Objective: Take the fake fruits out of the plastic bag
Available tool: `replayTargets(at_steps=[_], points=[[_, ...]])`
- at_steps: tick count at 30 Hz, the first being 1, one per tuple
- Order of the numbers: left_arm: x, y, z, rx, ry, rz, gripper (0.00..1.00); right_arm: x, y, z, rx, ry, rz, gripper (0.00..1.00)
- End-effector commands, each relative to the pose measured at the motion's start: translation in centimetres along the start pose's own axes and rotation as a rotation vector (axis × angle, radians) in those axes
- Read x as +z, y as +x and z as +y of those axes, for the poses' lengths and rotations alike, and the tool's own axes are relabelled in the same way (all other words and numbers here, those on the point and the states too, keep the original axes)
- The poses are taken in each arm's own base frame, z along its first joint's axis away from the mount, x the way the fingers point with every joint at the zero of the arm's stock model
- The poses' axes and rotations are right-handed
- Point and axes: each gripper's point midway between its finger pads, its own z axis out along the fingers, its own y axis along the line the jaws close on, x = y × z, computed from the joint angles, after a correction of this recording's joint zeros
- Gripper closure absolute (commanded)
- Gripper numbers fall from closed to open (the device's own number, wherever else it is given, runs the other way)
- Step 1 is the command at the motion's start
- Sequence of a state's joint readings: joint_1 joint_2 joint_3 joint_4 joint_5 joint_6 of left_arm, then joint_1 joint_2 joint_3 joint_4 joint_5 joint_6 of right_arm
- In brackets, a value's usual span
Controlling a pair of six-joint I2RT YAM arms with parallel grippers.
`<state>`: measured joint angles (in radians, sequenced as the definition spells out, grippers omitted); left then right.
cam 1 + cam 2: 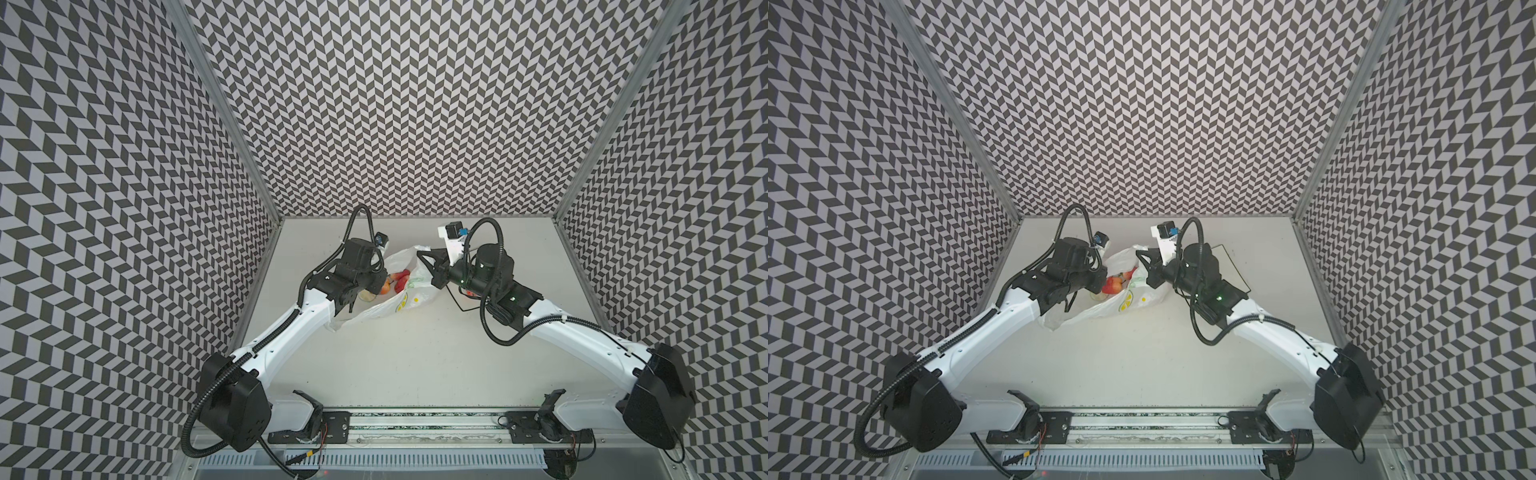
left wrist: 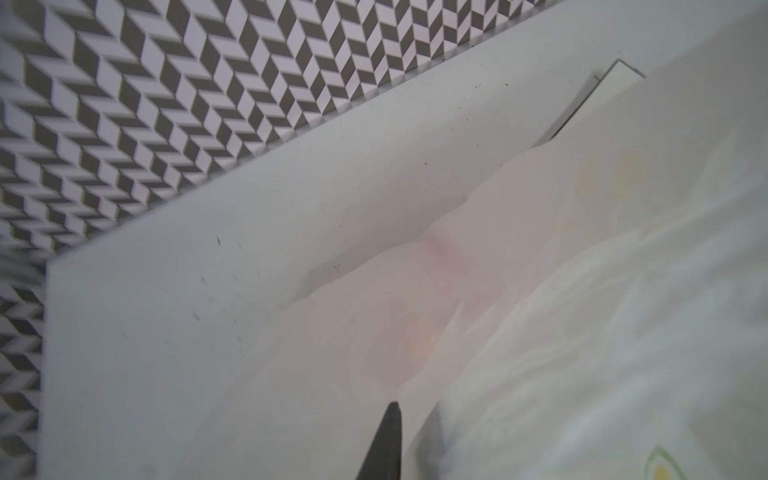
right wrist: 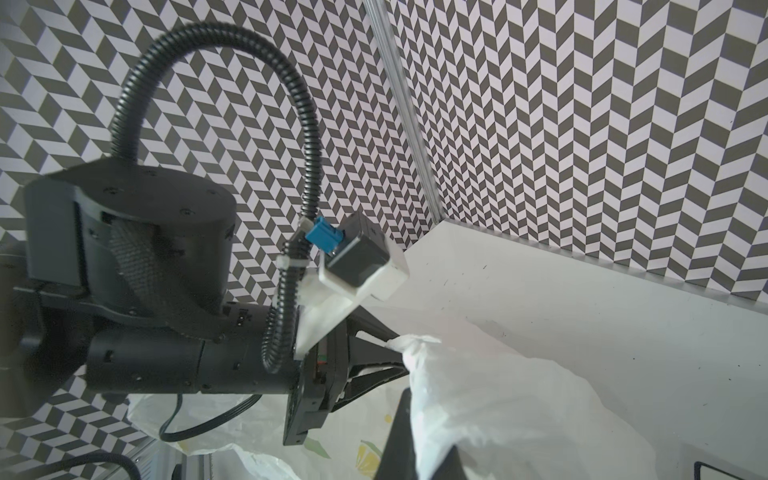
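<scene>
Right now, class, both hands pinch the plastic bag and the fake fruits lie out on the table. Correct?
No. Both the left hand and right hand pinch the plastic bag, but the fake fruits sit inside its open mouth, as both top views show.

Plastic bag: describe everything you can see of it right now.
The plastic bag is thin, crinkly, translucent white film with yellow and green fruit prints. It hangs between the arms, mouth held open upward. The left claw pinches a bunched bit of rim; the right claw is shut on the opposite edge. Red and orange fake fruits show inside the mouth.
</scene>
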<state>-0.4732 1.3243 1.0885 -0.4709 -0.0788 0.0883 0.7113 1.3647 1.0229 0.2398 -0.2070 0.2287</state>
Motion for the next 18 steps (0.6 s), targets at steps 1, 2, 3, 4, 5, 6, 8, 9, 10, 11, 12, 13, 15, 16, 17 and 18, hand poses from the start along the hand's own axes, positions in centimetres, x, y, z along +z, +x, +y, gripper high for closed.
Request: replayTargets(at_steps=[1, 2, 3, 4, 5, 6, 8, 9, 10, 11, 12, 13, 15, 16, 17, 18], points=[[-2.0, -1.9, 0.1, -0.008, 0.051, -0.095, 1.0, 0.6, -4.2, 0.9, -0.036, -0.015, -0.137, 1.0], [-2.6, -2.5, 0.1, -0.01, 0.053, -0.116, 1.0, 0.7, -4.6, 1.0, -0.036, -0.02, -0.151, 0.99], [-3.1, -3.1, 0.1, -0.015, 0.058, -0.133, 1.0, 0.8, -5.0, 1.1, -0.037, -0.027, -0.165, 0.98], [-3.9, -4.0, 0.2, -0.024, 0.059, -0.158, 1.0, 0.9, -5.4, 1.3, -0.037, -0.033, -0.178, 0.98], [-4.6, -4.7, 0.3, -0.038, 0.057, -0.182, 1.0, 1.0, -5.7, 1.3, -0.038, -0.036, -0.189, 0.97], [-5.3, -5.4, 0.4, -0.055, 0.059, -0.211, 1.0, 1.1, -5.8, 1.2, -0.035, -0.03, -0.194, 0.95], [-6.4, -6.4, 0.4, -0.087, 0.068, -0.259, 1.0, 1.3, -5.7, 0.8, -0.031, -0.011, -0.193, 0.93], [-6.8, -6.7, 0.3, -0.111, 0.076, -0.28, 1.0, 1.3, -5.3, 0.5, -0.028, 0.002, -0.186, 0.91], [-7.1, -7.0, 0.1, -0.132, 0.091, -0.296, 1.0, 1.3, -4.9, 0.1, -0.024, 0.018, -0.181, 0.9], [-7.2, -7.0, -0.1, -0.151, 0.1, -0.307, 1.0, 1.2, -4.6, -0.2, -0.021, 0.031, -0.176, 0.89], [-7.3, -7.1, -0.4, -0.173, 0.113, -0.316, 1.0, 1.1, -4.2, -0.6, -0.019, 0.049, -0.173, 0.89], [-7.4, -7.2, -0.6, -0.188, 0.12, -0.326, 1.0, 0.9, -3.8, -1.0, -0.015, 0.07, -0.169, 0.89], [-7.6, -7.4, -0.4, -0.225, 0.108, -0.344, 1.0, 0.5, -3.2, -1.9, -0.01, 0.111, -0.166, 0.89], [-7.7, -7.5, -0.2, -0.241, 0.102, -0.357, 1.0, 0.2, -2.9, -2.3, -0.007, 0.134, -0.167, 0.89], [-8.0, -7.7, 0.0, -0.254, 0.095, -0.371, 1.0, 0.0, -2.8, -2.6, -0.005, 0.151, -0.169, 0.89], [-8.1, -7.8, 0.1, -0.264, 0.089, -0.38, 1.0, -0.2, -2.6, -2.9, -0.002, 0.166, -0.17, 0.9]])
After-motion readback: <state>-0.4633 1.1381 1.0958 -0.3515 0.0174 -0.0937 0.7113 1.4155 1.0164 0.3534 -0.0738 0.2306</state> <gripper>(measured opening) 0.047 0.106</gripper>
